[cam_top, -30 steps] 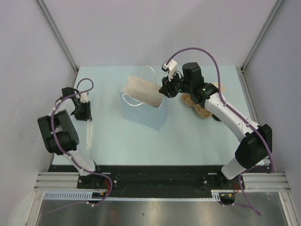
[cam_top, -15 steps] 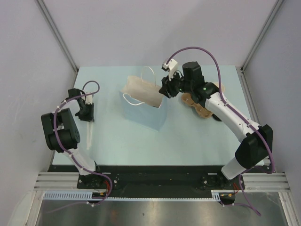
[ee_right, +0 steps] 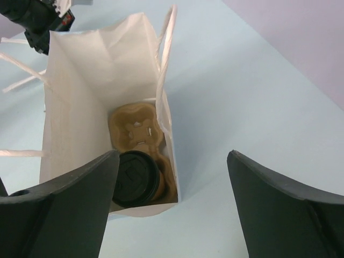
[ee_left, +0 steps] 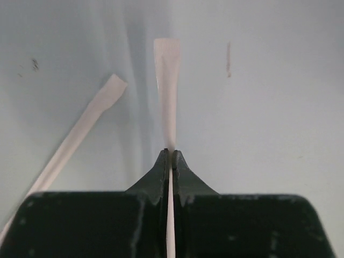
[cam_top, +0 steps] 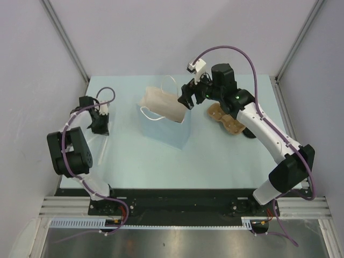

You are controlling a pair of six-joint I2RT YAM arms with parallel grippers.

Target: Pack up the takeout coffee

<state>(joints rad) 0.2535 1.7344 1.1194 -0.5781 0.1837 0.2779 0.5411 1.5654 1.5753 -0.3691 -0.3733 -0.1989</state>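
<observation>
Coffee upright in the bag, straight below my open right claw.

The takeout coffee [ee_right: 138, 179] stands with its long axis up and down, its black lid [ee_right: 133, 174] turned toward my right claw [ee_right: 173, 157], which is spread wide and holds nothing. The coffee sits in a carrier [ee_right: 137, 124] on the bottom of the bag [ee_right: 97, 70]. One finger covers the lid's edge, and the cup wall is hidden. The top view gives only the bag mouth. My left claw [ee_left: 170, 154] is clenched on a paper-wrapped straw [ee_left: 167, 86], and a second straw [ee_left: 80, 131] lies just to its left.
</observation>
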